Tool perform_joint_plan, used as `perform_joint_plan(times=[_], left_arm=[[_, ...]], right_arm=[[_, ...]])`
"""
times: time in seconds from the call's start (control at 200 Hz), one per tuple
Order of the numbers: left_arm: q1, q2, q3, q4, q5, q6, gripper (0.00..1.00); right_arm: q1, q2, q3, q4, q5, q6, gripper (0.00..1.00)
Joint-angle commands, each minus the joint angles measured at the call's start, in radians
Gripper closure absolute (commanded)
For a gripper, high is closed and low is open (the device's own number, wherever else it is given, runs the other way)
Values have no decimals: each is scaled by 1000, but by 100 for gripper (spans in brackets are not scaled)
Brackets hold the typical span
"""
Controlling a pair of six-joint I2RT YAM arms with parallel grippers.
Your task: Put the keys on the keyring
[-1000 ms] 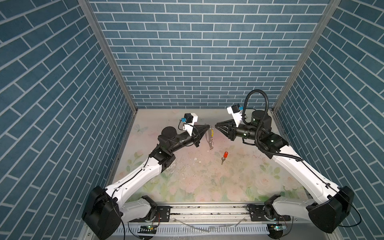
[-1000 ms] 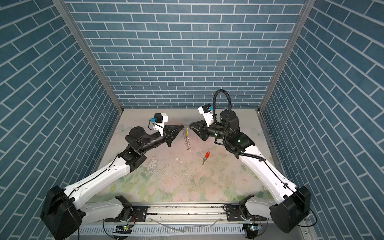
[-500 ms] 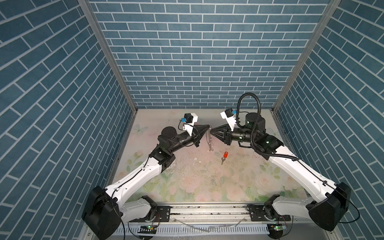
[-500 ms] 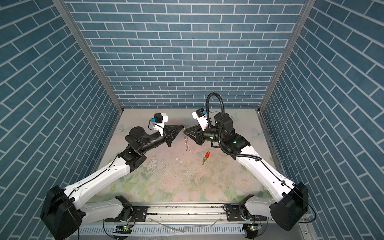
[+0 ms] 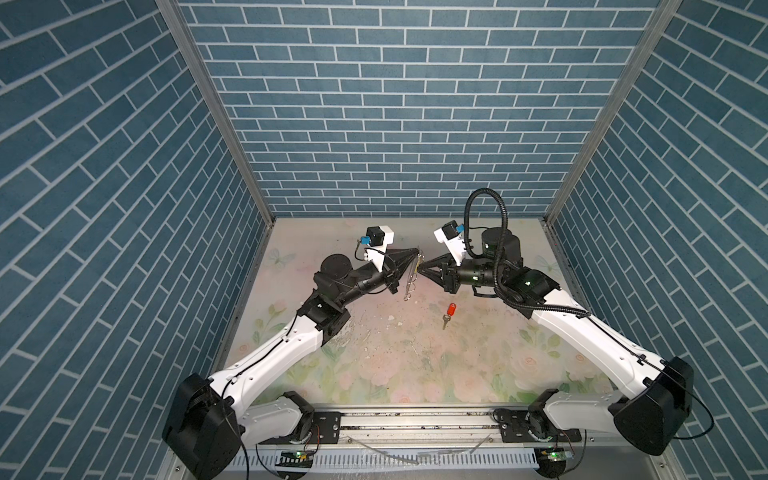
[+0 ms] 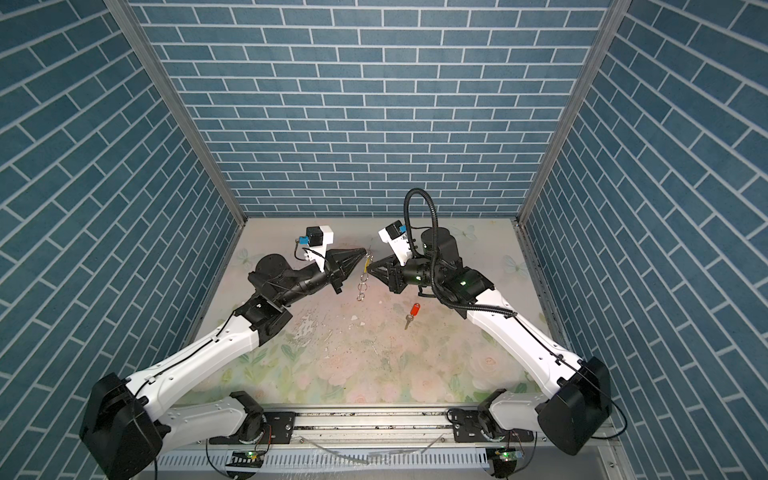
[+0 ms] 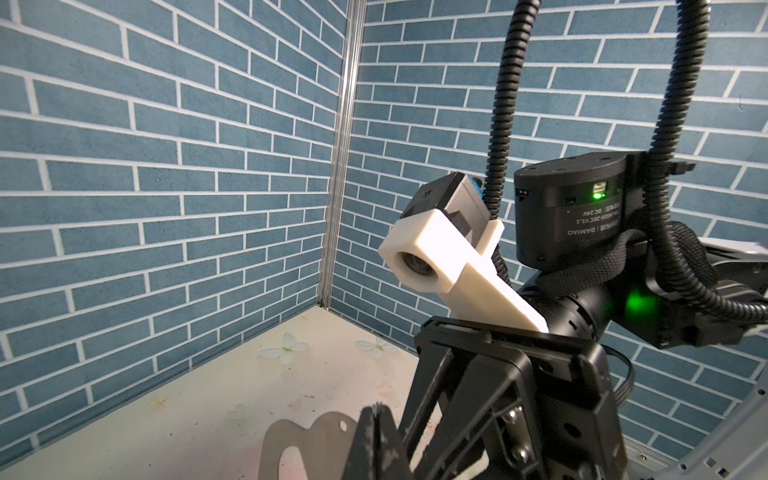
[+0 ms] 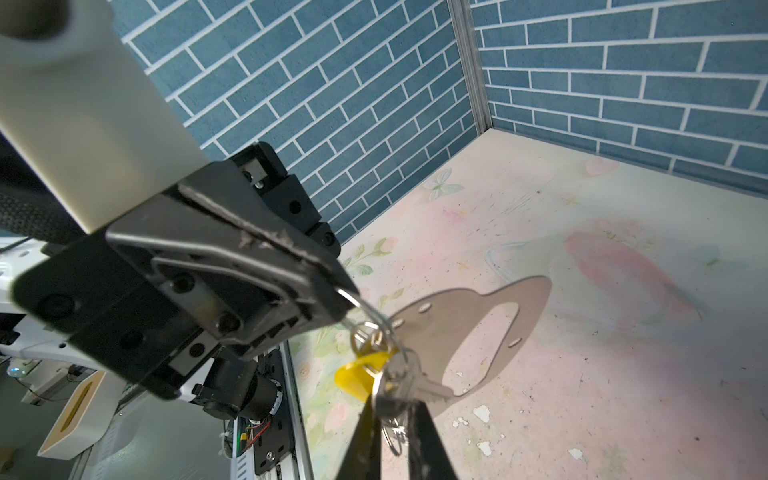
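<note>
The keyring (image 5: 411,277) (image 6: 362,284) shows as a chain of small silver rings hanging above the floral table. My left gripper (image 5: 417,250) (image 6: 365,250) (image 7: 376,409) is shut on its top ring, seen in the right wrist view as the keyring's wire (image 8: 365,307). A silver key (image 8: 430,388) with a yellow tag (image 8: 357,374) hangs on the upper rings. My right gripper (image 5: 419,270) (image 6: 371,269) (image 8: 394,405) faces the left one, its fingers narrowly open around that key's head and ring. The red-tagged key (image 5: 448,312) (image 6: 413,311) lies on the table in front of the right gripper.
Blue brick walls (image 5: 374,124) close in the back and both sides. A metal rail (image 5: 415,424) carries both arm bases along the front edge. The table (image 5: 395,365) has white chipped flecks near its middle.
My right gripper has moved left to the hanging chain and narrowed its jaws near the yellow-tagged key. The left arm and the red-tagged key have stayed put.
</note>
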Motion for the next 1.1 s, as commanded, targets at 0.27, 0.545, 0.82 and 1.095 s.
perform_joint_plan(times=[0.27,0.545,0.82,1.095], left_arm=[[-3,-21,-11,39,2,10,100],[-3,-22,-8,37,6,9,100],[-3,-25,-9,29,12,8,100],[-3,-28,-8,25,12,12,100]], right_arm=[[21,-21,11,2,-44,-48,76],[24,-25,21,-11,3,-60,72],[25,-31,45,-46,147,-81,74],[25,-65,59,-74,178,-113,73]])
